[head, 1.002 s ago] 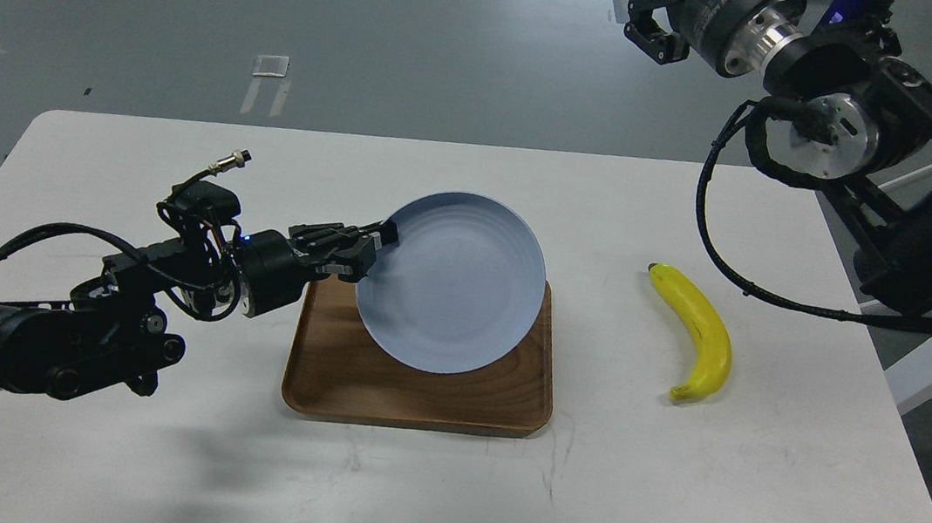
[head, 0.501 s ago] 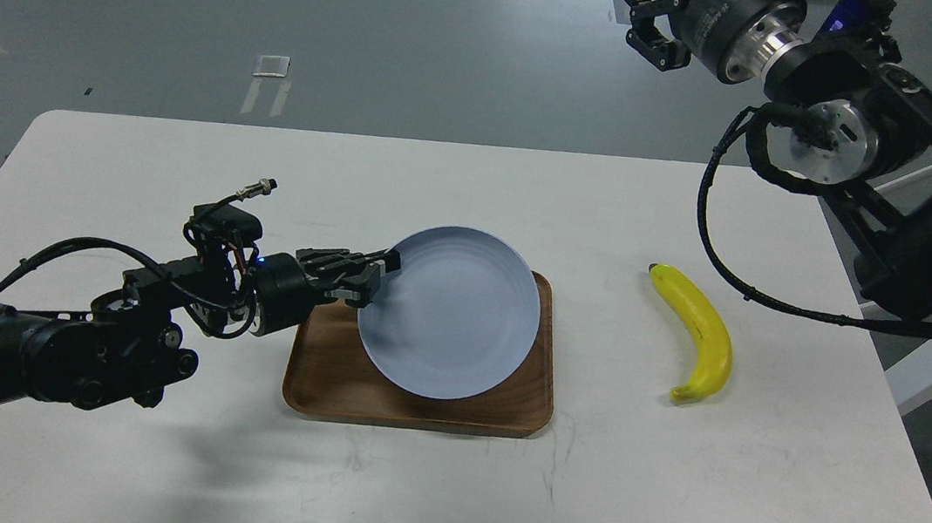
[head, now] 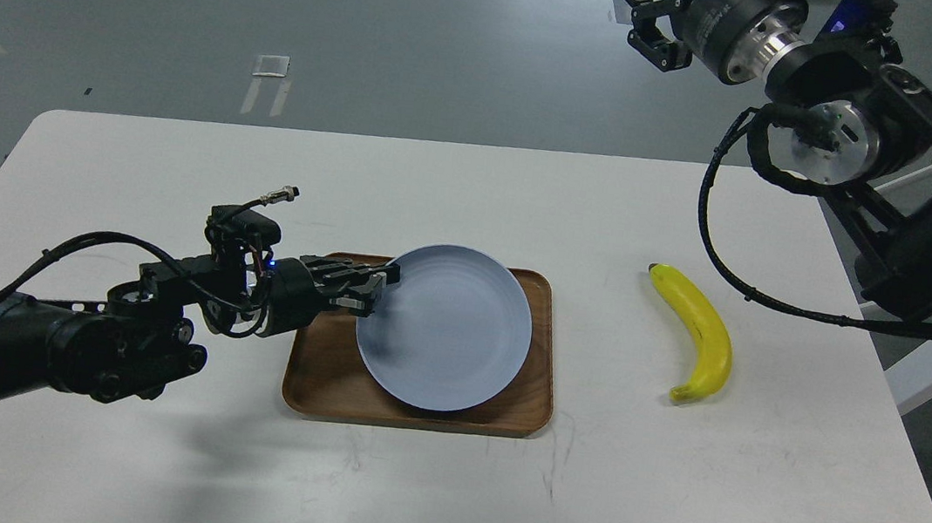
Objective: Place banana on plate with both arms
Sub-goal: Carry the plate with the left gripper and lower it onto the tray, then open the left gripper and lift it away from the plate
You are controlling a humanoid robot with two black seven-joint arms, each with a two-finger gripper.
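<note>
Black jointed arms [head: 54,333] — silver wrist ring [head: 763,45], looping black cables

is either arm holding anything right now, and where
The left tool grips the plate by its left rim, over the tray. The right tool holds nothing.

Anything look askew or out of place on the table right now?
Nothing is spilled or damaged. The round pale blue-grey plate lies over the brown wooden tray, gripped at its left rim by the left gripper. The curved yellow banana lies alone on the white table, untouched; the right gripper is raised far beyond it.
</note>
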